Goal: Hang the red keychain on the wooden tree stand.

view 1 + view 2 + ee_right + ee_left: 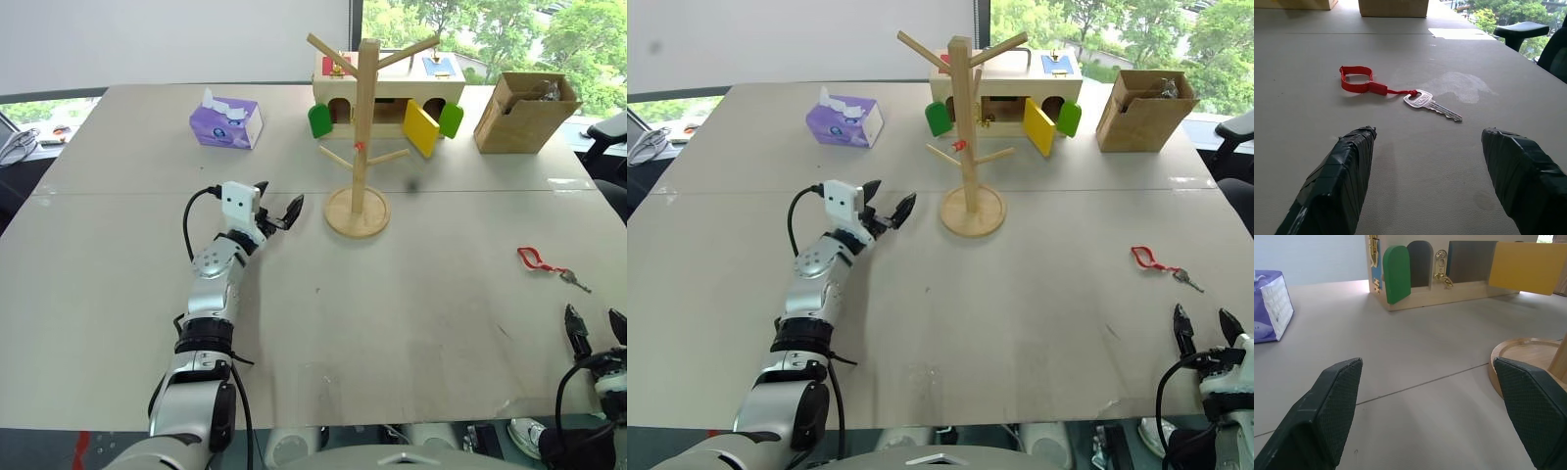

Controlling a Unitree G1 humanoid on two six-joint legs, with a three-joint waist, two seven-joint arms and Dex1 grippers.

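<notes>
On the tabletop, keychain lies at the released right end effector's twelve o'clock; approach underway, next advance and clench the strap.

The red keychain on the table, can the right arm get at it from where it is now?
Probably yes. The red keychain lies flat on bare table just ahead of the right end effector, whose fingers stand open, with nothing between them. The wooden tree stand is well off to the left.

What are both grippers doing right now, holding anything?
Left gripper: jaws open, empty, beside the wooden tree stand.
Right gripper: jaws open, empty, short of the red keychain on the table.
</notes>
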